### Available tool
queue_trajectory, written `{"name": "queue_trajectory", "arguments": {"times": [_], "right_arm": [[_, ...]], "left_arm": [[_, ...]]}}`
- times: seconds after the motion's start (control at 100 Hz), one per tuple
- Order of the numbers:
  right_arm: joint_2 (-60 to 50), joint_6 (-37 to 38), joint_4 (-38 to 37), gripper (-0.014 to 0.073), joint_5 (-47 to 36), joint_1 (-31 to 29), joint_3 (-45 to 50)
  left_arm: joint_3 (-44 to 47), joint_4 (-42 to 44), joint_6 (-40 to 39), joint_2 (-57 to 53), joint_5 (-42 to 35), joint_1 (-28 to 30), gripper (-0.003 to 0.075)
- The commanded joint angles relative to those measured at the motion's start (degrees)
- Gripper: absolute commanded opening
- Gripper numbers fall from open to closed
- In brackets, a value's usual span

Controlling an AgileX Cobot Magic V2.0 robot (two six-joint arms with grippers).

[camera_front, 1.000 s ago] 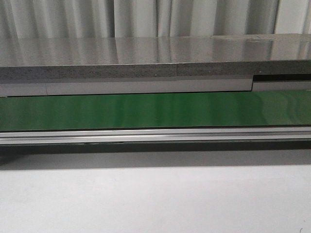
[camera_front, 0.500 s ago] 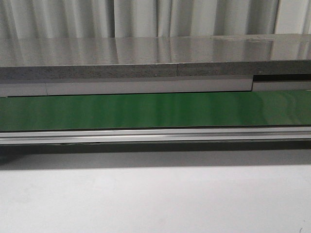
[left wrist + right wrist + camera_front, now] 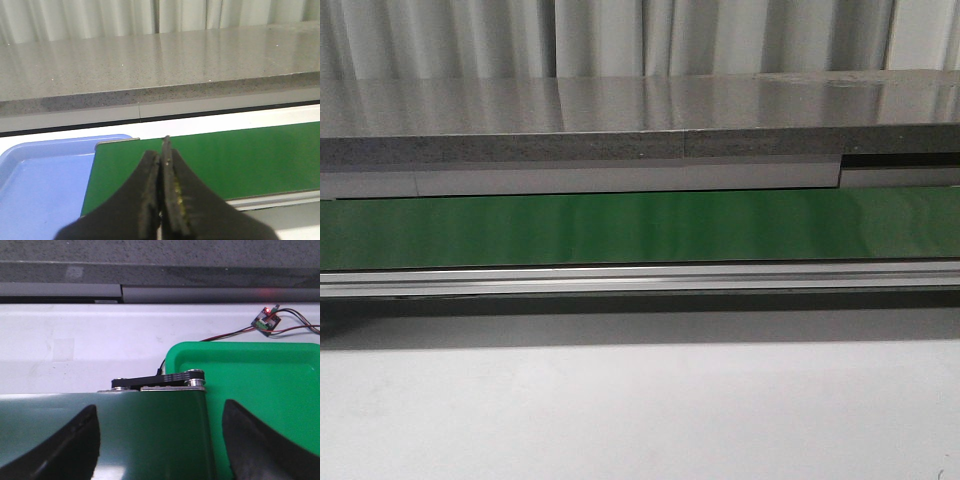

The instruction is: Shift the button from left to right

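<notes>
The yellow-capped button shows in no view; my left arm is still and my right arm is moving: left gripper point(image 3: 162, 200) clenched empty over the green conveyor belt point(image 3: 240, 160), right gripper point(image 3: 160, 440) released.

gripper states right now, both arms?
Left gripper: closed, fingers pressed together, nothing between them, above the green belt.
Right gripper: open wide, empty, over the belt end beside the green tray.
</notes>
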Motion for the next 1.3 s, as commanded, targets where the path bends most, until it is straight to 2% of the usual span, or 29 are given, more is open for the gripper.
{"name": "queue_trajectory", "arguments": {"times": [0.0, 0.35, 0.57, 0.78, 0.97, 1.04, 1.11, 1.29], "right_arm": [[-6.2, -0.03, 0.4, 0.0519, -8.22, 0.99, 2.87], [-27.28, -0.03, 0.03, 0.0519, -25.87, 1.81, 27.65], [-42.33, -0.03, 0.03, 0.0519, -24.29, 1.81, 37.84], [-53.66, -0.03, 1.25, 0.0519, -15.73, 1.81, 39.49], [-57.0, -0.03, 1.26, 0.0509, -12.19, 1.81, 39.49], [-57.0, -0.03, 1.26, 0.0455, -11.63, 1.81, 39.49], [-57.0, -0.03, 1.26, 0.0354, -11.44, 1.81, 39.49], [-57.0, -0.03, 1.26, 0.0003, -11.43, 1.81, 39.49]], "left_arm": [[-1.48, -0.49, -0.14, 0.41, -5.03, -0.37, -0.002], [-1.48, -0.49, -0.14, 0.41, -5.03, -0.37, -0.002], [-1.48, -0.49, -0.14, 0.41, -5.03, -0.37, -0.002], [-1.48, -0.49, -0.14, 0.41, -5.03, -0.37, -0.002], [-1.48, -0.49, -0.14, 0.41, -5.03, -0.37, -0.002], [-1.48, -0.49, -0.14, 0.41, -5.03, -0.37, -0.002], [-1.48, -0.49, -0.14, 0.41, -5.03, -0.37, -0.002], [-1.48, -0.49, -0.14, 0.41, -5.03, -0.37, -0.002]]}}
